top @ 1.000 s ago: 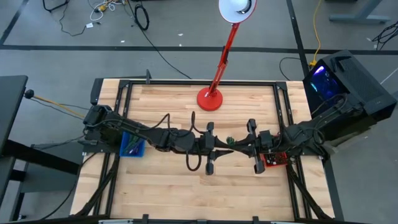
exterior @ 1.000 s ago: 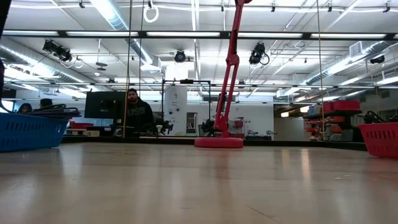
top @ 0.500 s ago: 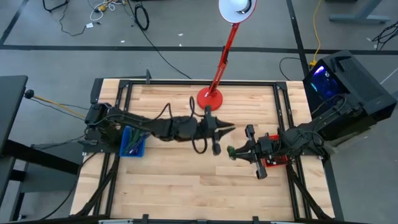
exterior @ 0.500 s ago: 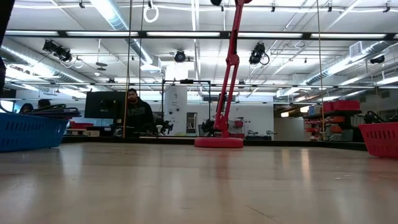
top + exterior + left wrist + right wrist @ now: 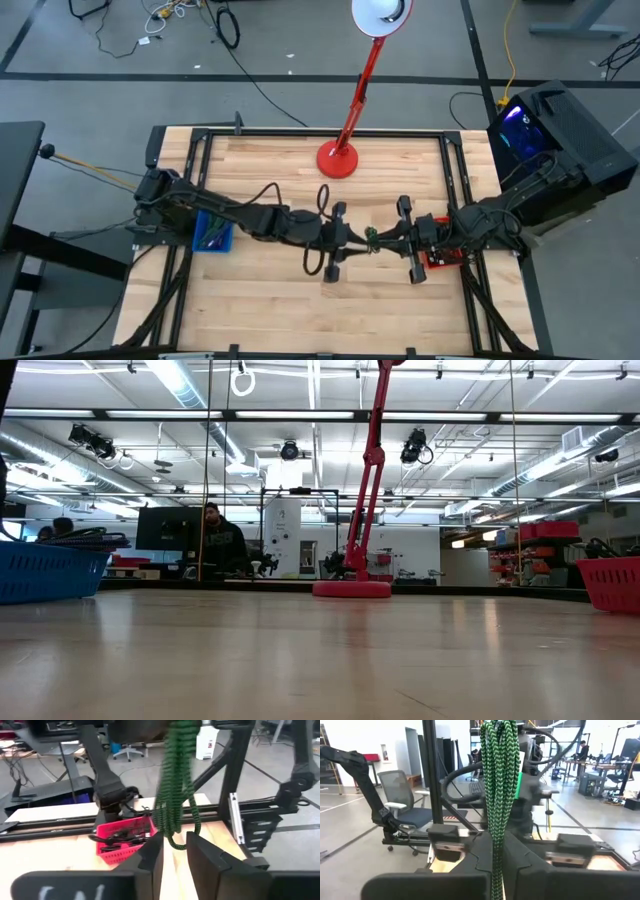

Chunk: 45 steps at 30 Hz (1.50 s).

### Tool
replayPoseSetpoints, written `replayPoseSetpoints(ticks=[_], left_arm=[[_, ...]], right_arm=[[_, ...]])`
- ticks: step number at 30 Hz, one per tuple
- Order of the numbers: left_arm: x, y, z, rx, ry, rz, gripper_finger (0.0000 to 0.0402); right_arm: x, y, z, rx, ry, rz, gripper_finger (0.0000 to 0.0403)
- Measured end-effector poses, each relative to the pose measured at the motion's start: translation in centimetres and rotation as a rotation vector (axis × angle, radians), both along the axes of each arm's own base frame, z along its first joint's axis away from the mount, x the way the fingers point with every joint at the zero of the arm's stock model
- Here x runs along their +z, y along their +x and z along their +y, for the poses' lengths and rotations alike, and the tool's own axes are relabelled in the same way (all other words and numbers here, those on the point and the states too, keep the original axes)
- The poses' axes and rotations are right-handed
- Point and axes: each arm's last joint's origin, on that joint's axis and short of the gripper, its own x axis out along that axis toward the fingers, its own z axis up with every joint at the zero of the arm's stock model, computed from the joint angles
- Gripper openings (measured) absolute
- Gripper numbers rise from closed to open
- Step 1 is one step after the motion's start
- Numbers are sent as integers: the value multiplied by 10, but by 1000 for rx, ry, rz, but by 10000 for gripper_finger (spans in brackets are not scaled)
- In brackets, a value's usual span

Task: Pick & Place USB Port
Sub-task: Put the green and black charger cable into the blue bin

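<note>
the green braided cable (image 5: pixel 498 795) hangs upright above mid-table, pinched in the closed right gripper (image 5: pixel 385 240), while the left gripper (image 5: pixel 350 240), just beside it, has its parted fingers (image 5: pixel 150 857) straddling the cable's lower loop.

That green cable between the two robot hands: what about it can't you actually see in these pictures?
- Green cable: its plug ends run past the picture's edges in the right wrist view; no USB connector shows.
- In the left wrist view the cable is blurred by motion.
- From above, it is a tiny speck between the left gripper and right gripper.
- The low view shows neither cable nor grippers.
- Red basket: contents too small to identify.
</note>
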Motion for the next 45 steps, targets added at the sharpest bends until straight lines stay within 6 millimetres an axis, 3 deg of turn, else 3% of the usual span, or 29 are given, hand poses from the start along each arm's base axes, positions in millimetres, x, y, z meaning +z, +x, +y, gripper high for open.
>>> replayPoseSetpoints(ticks=[12, 21, 26, 32, 39, 45], left_arm=[[4, 2, 6, 16, -31, -33, 183], [12, 3, 3, -19, -83, -114, 204], [16, 3, 4, -24, -94, -160, 162], [18, 3, 4, -22, -89, -172, 21], [10, 1, 5, 119, -58, -91, 14], [6, -12, 1, 252, 21, 36, 14]], right_arm=[[-1, 0, -1, -9, 17, 9, 8], [-1, 1, -1, -5, 23, 10, 9], [0, 1, 0, 22, 30, 1, 9], [1, 2, -1, 17, 26, -5, 9], [-4, 2, -2, -17, 29, 40, 11], [-12, 3, -4, -77, -6, 103, 43]])
